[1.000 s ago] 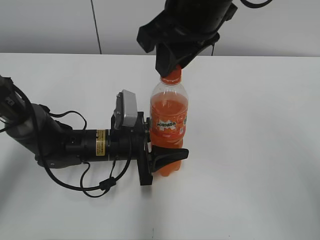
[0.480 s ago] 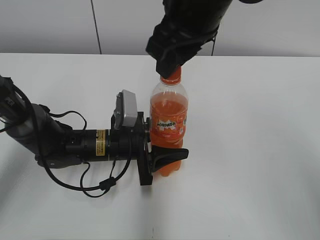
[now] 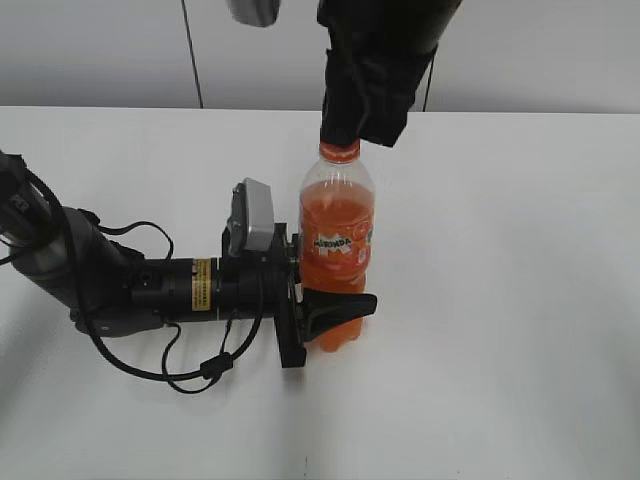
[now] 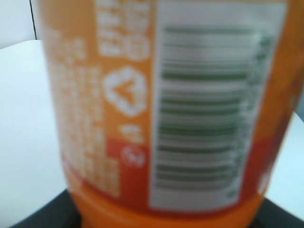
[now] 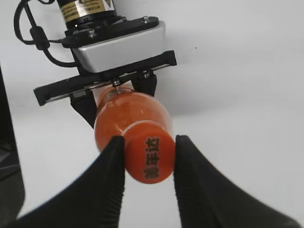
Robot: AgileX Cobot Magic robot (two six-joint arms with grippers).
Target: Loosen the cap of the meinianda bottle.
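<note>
The meinianda bottle (image 3: 337,250) reads "Mirinda" at frame centre; the right tool (image 5: 148,156) pinches the cap (image 5: 149,158), and the left tool (image 3: 318,312) clamps the base.

Meinianda bottle (image 3: 337,255) upright on white worktop (image 3: 500,300), centre of exterior view. Clear plastic, orange liquid filled up to the shoulder, orange Mirinda label band mid-body, barcode panel on its back side. Cap (image 5: 148,158) on the neck: small, round, orange, dark characters printed on top, much narrower than body.
</note>
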